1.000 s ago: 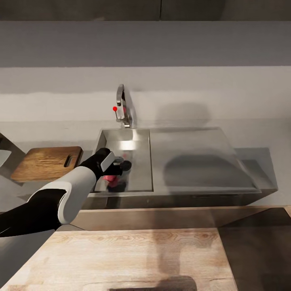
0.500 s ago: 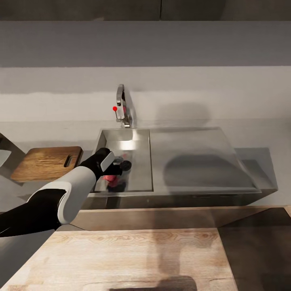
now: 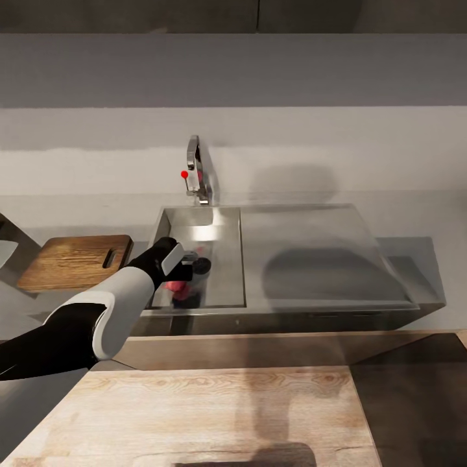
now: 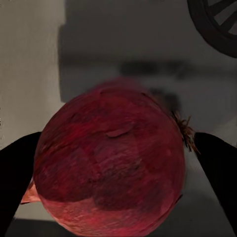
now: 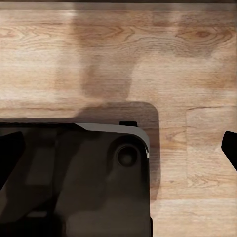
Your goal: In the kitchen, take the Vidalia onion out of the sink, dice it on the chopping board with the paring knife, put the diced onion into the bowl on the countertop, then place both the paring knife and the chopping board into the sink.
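Nothing much shifted over the last second: your left arm stayed reaching into the sink (image 3: 170, 224) basin and the head camera held the same framing.

You had one Vidalia onion (image 4: 109, 163), a dark pinkish-red ball, sitting between the two dark fingers (image 4: 15, 173) of your left gripper (image 3: 178, 275). In the left wrist view the fingers stood at either side of the onion, close against it, but whether they actually pressed on it could not be told. From the head view the onion (image 3: 174, 285) lay in the near part of the basin, mostly hidden by the gripper, with one dark round drain (image 3: 202, 264) just beside it.

One curved chrome tap (image 3: 196, 170) with a red dot rose at the far edge of the basin, and the flat drainboard stretched off to the right. One brown chopping board (image 3: 73, 261) with a slot handle rested on the grey countertop (image 3: 415, 220) just left of the sink, apart from your arm.

Your right gripper (image 5: 118, 148) showed two dark fingertips (image 5: 9, 148) at opposite edges of the right wrist view, spread wide with nothing between them, above a light wooden surface (image 5: 118, 59) and part of the robot's dark base (image 5: 74, 182).
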You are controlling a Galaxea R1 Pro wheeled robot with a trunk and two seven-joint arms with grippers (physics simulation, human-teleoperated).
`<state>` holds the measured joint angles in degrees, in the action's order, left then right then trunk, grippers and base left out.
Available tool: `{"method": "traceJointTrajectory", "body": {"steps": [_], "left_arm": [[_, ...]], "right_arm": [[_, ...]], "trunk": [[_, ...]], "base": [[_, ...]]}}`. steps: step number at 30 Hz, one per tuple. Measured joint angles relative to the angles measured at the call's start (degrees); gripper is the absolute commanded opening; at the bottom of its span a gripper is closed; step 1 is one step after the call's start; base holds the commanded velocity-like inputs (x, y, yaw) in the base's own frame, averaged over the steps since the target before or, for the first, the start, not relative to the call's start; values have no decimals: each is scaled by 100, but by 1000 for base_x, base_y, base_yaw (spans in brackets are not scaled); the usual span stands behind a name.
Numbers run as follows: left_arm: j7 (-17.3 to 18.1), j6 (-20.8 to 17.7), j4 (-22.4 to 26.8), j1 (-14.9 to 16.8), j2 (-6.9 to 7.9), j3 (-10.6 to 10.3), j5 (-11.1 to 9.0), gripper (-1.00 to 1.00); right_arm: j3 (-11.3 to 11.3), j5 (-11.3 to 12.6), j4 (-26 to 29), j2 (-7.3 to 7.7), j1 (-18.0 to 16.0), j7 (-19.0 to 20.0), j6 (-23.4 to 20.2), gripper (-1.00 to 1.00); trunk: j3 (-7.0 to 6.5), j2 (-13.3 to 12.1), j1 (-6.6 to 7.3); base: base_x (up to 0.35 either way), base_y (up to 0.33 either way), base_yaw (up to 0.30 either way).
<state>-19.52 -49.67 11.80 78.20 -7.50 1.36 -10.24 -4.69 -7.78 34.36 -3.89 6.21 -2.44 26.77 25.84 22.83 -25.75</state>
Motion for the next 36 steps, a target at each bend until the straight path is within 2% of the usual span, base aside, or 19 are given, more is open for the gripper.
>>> {"method": "traceJointTrajectory", "body": {"steps": [19,36], "left_arm": [[3,-1,-9,0,5,1,5,-100],[9,-3,8,0,-2,2,4,-100]], "right_arm": [[0,4,0,-2,0,1,23,100],[0,4,0,-1,0,2,24,100]], "trunk": [[-2,0,0],[-143,0,0]], "base": [[0,0,-2],[0,0,-70]]}}
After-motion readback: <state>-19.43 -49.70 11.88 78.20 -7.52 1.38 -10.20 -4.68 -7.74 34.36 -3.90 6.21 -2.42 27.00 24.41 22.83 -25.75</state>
